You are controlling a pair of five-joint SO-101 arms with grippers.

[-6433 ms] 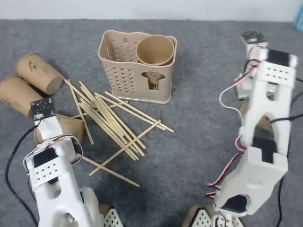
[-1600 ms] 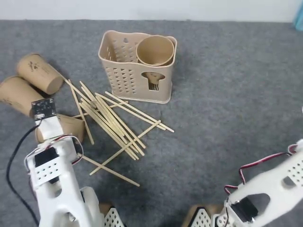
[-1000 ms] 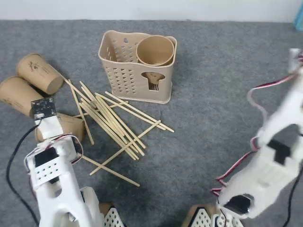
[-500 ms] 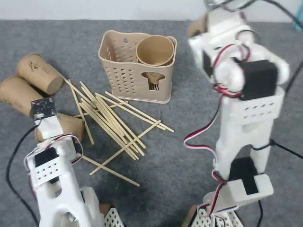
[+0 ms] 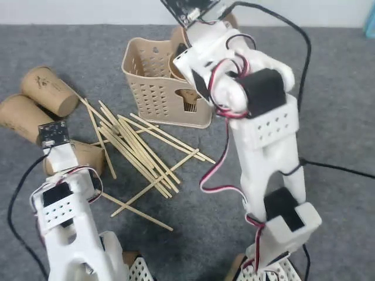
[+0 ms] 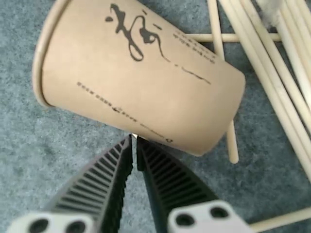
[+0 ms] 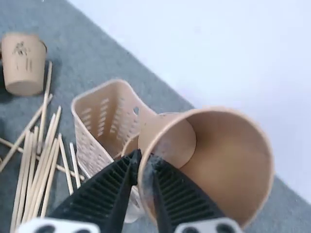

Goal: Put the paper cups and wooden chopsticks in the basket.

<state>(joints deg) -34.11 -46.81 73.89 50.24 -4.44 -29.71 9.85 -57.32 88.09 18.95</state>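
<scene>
My right gripper (image 7: 141, 164) is shut on the rim of a brown paper cup (image 7: 214, 155), held tilted above the beige basket (image 7: 95, 119). From above, that arm hangs over the basket (image 5: 149, 88) and hides most of the cup standing inside it; the held cup (image 5: 177, 37) peeks out beside the arm. My left gripper (image 6: 134, 141) is shut, its tips touching the side of a lying paper cup (image 6: 141, 92) at the table's left. Several wooden chopsticks (image 5: 135, 152) lie scattered between that cup (image 5: 88, 157) and the basket.
Two more paper cups (image 5: 50, 88) (image 5: 20, 117) lie on their sides at the far left of the grey carpet. The right arm's base and links stand over the right middle. A pale wall runs along the back edge.
The right arm swung from the right side of the table up and across to the basket with a cup in its gripper. The left arm has stayed still.
</scene>
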